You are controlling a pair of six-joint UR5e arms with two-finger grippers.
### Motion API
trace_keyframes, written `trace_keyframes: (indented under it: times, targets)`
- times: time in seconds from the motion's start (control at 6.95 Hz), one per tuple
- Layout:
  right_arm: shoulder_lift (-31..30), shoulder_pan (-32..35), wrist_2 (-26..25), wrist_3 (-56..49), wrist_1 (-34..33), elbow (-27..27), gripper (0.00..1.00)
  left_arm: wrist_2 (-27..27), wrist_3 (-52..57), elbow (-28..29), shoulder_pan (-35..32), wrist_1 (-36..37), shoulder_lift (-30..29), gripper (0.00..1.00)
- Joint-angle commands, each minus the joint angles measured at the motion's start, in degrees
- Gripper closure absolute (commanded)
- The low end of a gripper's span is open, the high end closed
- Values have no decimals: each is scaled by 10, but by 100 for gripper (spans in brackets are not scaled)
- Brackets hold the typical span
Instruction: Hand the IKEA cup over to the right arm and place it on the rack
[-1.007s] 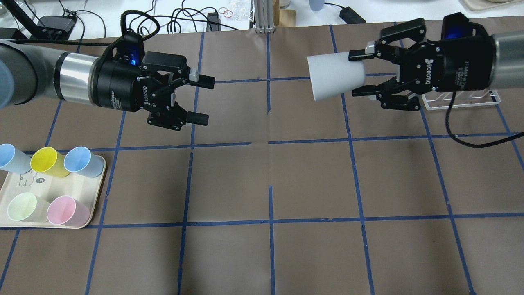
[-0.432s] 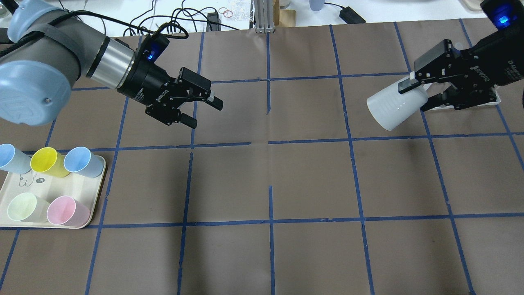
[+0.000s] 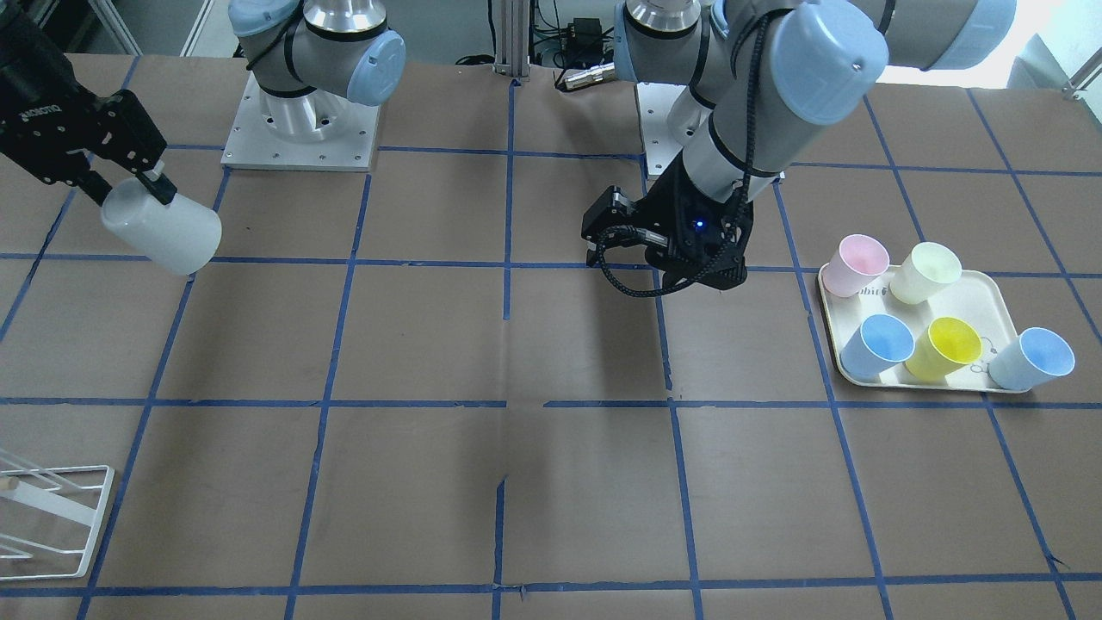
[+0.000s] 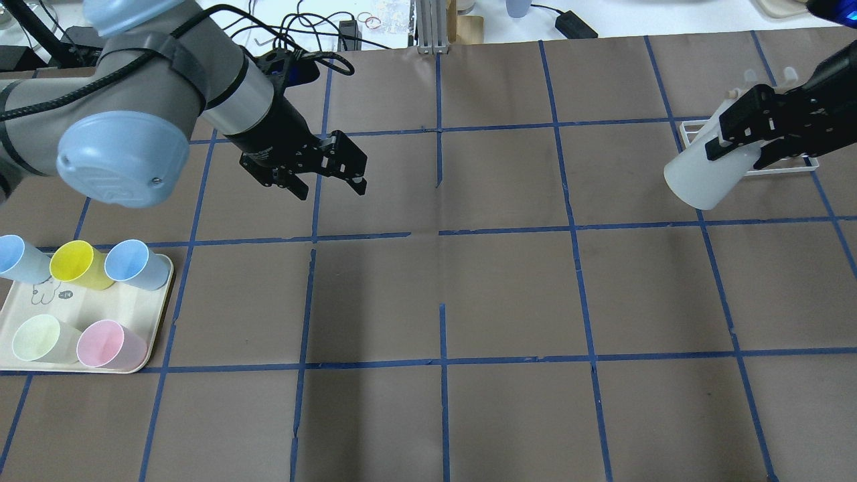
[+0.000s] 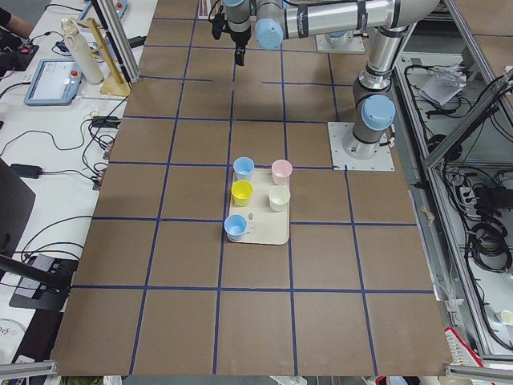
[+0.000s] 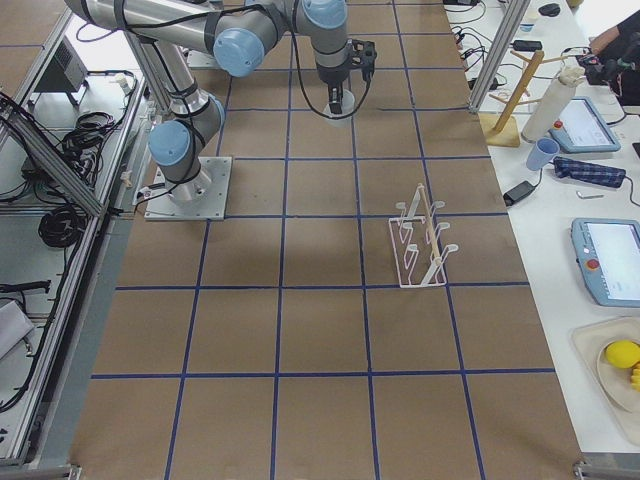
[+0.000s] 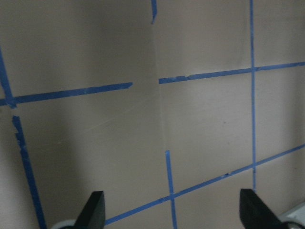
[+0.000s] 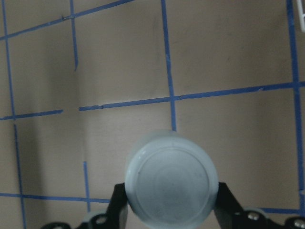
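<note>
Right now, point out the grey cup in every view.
Front-facing: grey cup upper left.
Overhead: cup at the right edge.
Exterior left: cannot make it out.
Exterior right: cup top centre.
Left wrist: not in it.
Right wrist: cup bottom centre, base toward the camera.
Shared landmark: the white rack.

Upper right of the overhead view: the rack (image 4: pixel 797 169) is mostly hidden behind the right gripper (image 4: pixel 733 154) and the cup (image 4: pixel 696 181), and the gripper's body runs off the right edge. At the left edge a blue cup (image 4: pixel 17 258) is clipped. In the front-facing view the rack is cut off at the lower left. The right wrist view shows only the cup's base, with the fingers (image 8: pixel 119 205) cut by the bottom edge. The left wrist view is blurred, showing only fingertips (image 7: pixel 93 210).
</note>
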Motion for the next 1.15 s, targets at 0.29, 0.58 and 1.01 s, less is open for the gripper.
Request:
trace_keyframes:
  times: [0.29, 0.58, 1.01]
  targets:
    - [70, -10, -116, -81, -157, -2, 94, 115, -55, 72, -14, -34, 11, 0]
    - [106, -59, -115, -145, -202, -3, 94, 91, -54, 88, 99, -104, 8, 0]
    - [148, -72, -81, -151, -255, -7, 93, 138, -54, 86, 64, -125, 43, 0]
